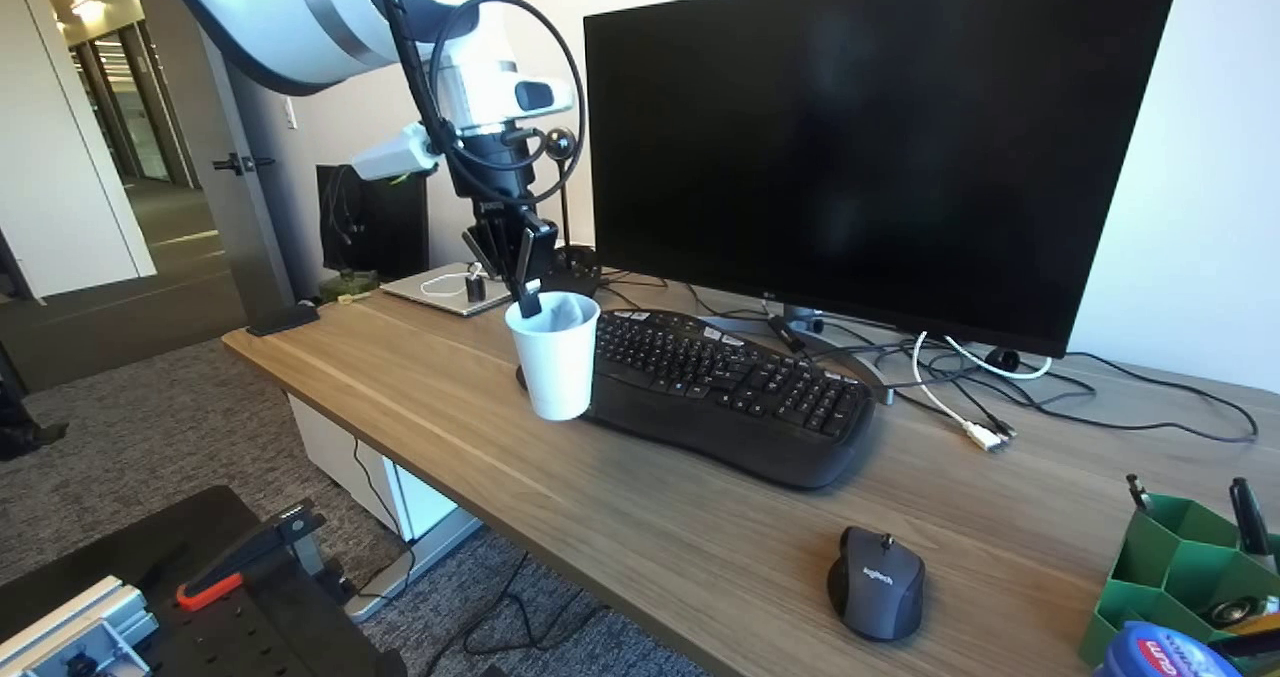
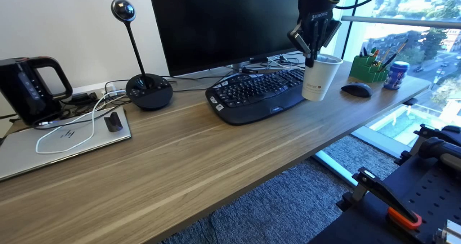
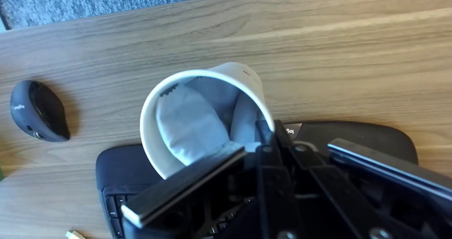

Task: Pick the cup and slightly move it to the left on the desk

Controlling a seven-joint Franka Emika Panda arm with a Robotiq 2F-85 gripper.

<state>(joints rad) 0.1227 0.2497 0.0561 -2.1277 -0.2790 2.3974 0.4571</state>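
The black two-fingered hand (image 3: 271, 129) is pinching the wall of the small, white, tapered paper cup (image 2: 318, 81) at its rim, one finger (image 1: 529, 304) sitting inside and one outside. The cup is hanging just below the hand, tilting slightly, and is, by appearance, clearing the light brown wood-grain table (image 1: 650, 517). The curved black plastic keyboard (image 2: 259, 96) is lying beneath the hand; the dark grey plastic mouse (image 1: 876, 584) is resting well apart from it.

In my judgement the pick is standing complete and the set-down is pending; how much of the leftward shift is remaining, I am not establishing.

The cup wall is partly hiding the inner finger. Pale, wrapped-looking contents (image 3: 190, 122) are showing inside but escaping identification. The printing on its side is proving illegible, the gap under its base is resisting estimate, and both exterior views are cutting off the white arm (image 1: 265, 17).
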